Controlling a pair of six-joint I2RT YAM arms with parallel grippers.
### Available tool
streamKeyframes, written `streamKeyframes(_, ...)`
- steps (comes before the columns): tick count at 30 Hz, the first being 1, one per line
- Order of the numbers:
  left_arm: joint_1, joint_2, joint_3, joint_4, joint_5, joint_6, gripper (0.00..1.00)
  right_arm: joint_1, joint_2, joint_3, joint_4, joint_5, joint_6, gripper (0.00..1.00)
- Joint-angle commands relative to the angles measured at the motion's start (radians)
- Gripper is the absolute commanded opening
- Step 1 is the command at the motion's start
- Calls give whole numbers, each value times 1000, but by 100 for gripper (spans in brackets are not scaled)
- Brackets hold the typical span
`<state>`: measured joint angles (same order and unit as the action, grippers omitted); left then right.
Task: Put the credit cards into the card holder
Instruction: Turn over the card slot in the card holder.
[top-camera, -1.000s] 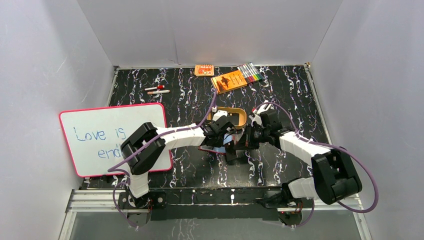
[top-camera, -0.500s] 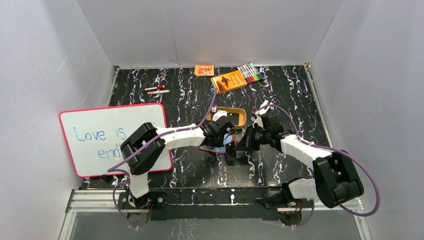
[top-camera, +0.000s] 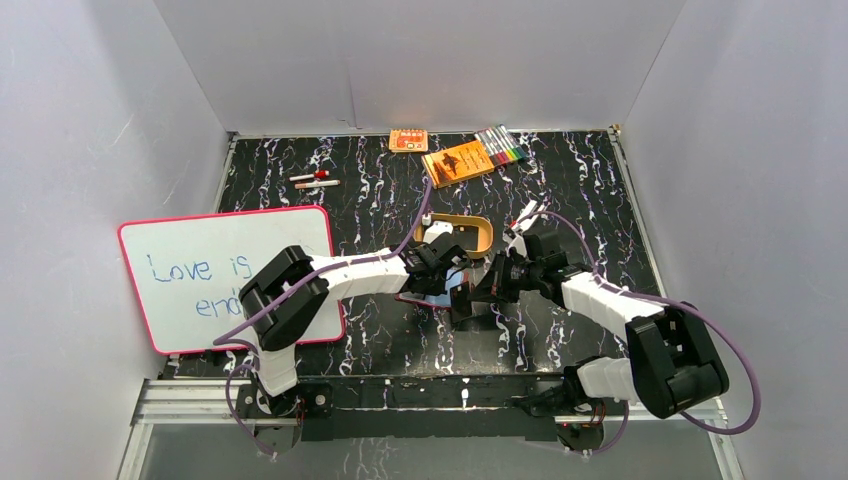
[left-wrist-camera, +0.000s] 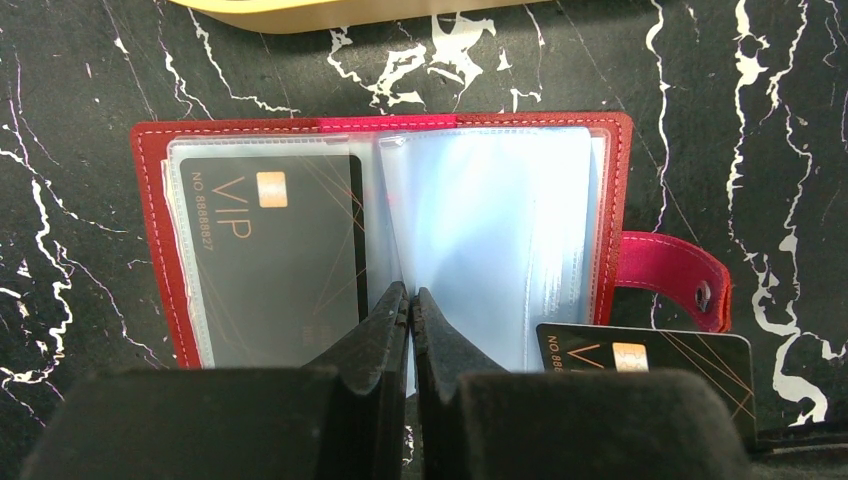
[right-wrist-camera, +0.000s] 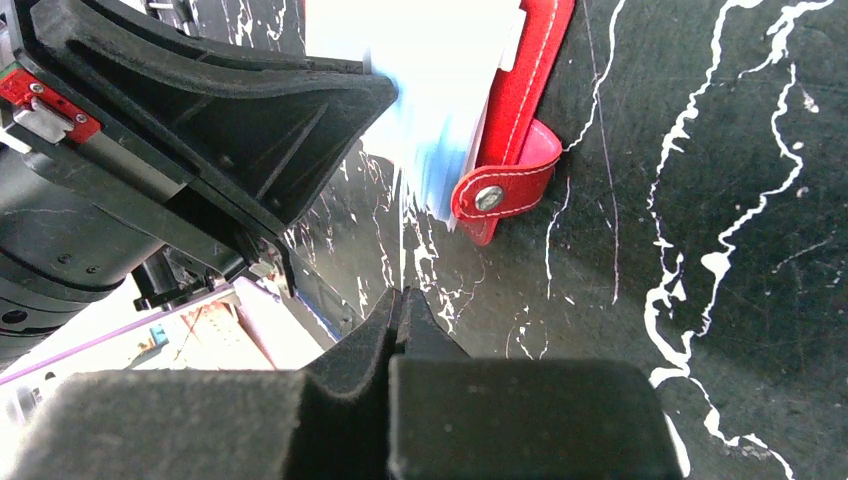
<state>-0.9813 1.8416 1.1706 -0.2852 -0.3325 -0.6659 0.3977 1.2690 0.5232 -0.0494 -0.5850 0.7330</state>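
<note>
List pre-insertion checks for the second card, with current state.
1. Card holder lying open: ok.
2. First card seated in the left-hand sleeve: ok.
3. Left gripper shut on the lower edge of a clear sleeve: ok.
4. Second card held in the right gripper: ok, the card shows edge-on between the shut fingers.
5. Second card lined up with a sleeve mouth: not ok, it sits outside the holder, just below the snap tab.
6. Target sleeve mouth spread open: cannot tell.

Whiteboard, tray, markers, orange packets on table.
</note>
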Motion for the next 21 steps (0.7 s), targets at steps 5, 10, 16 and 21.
streamKeyframes(5,0,-41,-16,-48,-21,-4,1,1,48,1,106,-66,17,0)
streamKeyframes(10,1,-55,-12,-50,-10,-9,7,1,101,10,146,-87,28,0)
streamKeyframes(16,1,-87,-3,-59,-9,-12,30,2,122,21,164,-91,23,0)
streamKeyframes(21,0,-118,21,-74,1,-13,46,3,125,35,174,-89,23,0)
